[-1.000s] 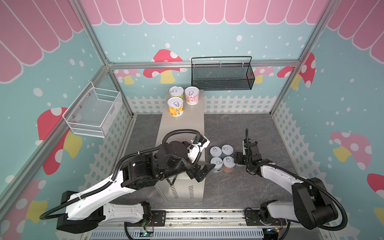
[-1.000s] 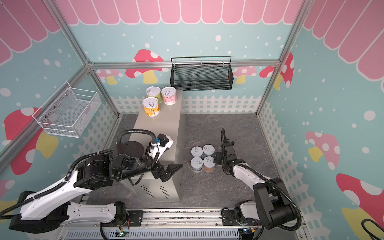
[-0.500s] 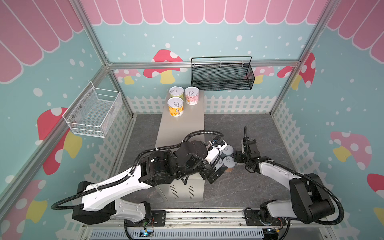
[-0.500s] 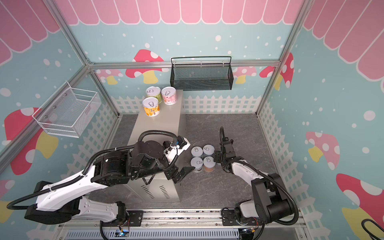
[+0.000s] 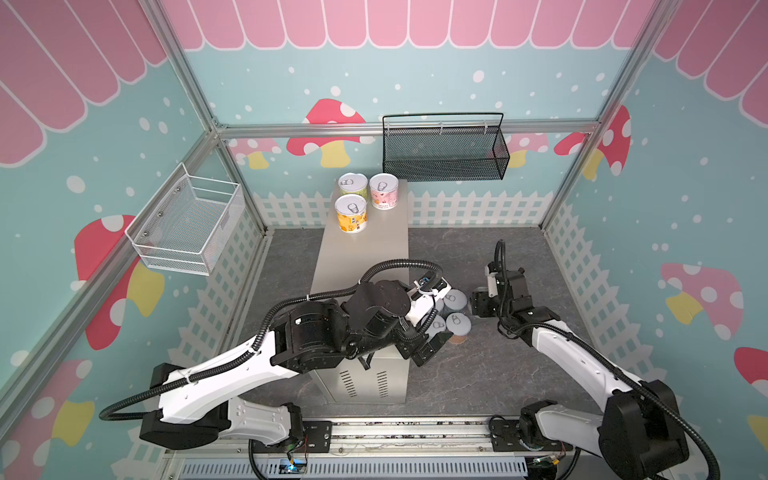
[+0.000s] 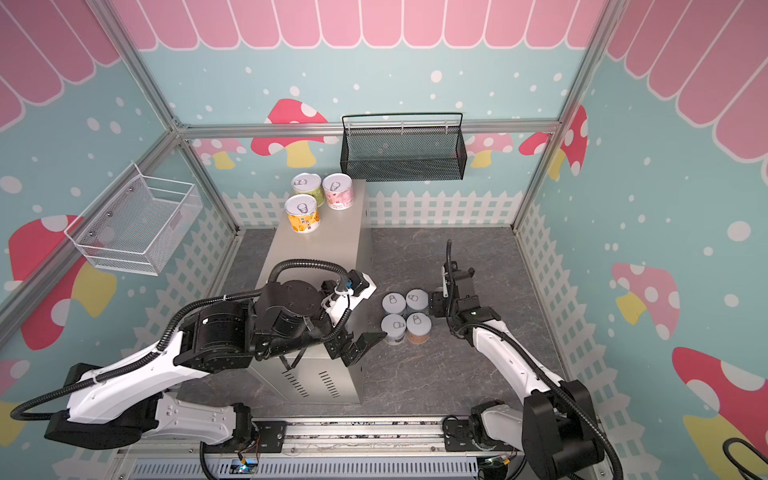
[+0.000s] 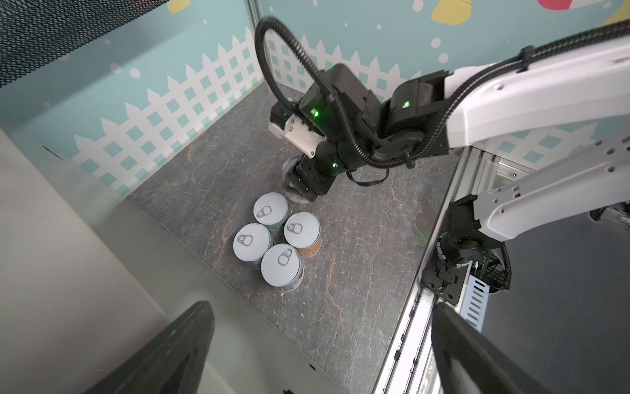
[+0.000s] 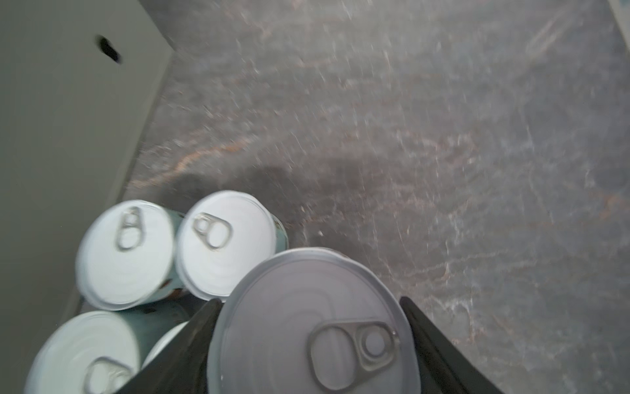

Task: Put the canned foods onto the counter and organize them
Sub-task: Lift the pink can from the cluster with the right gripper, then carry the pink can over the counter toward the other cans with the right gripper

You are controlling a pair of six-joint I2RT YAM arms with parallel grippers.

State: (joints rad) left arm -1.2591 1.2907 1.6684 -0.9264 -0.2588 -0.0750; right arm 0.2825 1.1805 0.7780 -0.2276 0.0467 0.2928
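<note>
The right end effector (image 8: 308, 303) grips a can (image 8: 306, 341) by its sides (upright, presumably bound for the table (image 5: 361, 262), where three cans (image 5: 351, 214) stand), while the left end effector (image 7: 320, 307) gapes empty near four cans (image 6: 394, 304) beside the table.

Left arm (image 5: 365, 316) covers part of the floor cans (image 5: 459, 323) in a top view. Right gripper (image 6: 435, 305) hides its gripped can (image 8: 306, 324) in both top views. Right wrist view is motion-blurred; that can and two floor cans run off the edge. Floor-can labels are too small to read.
</note>
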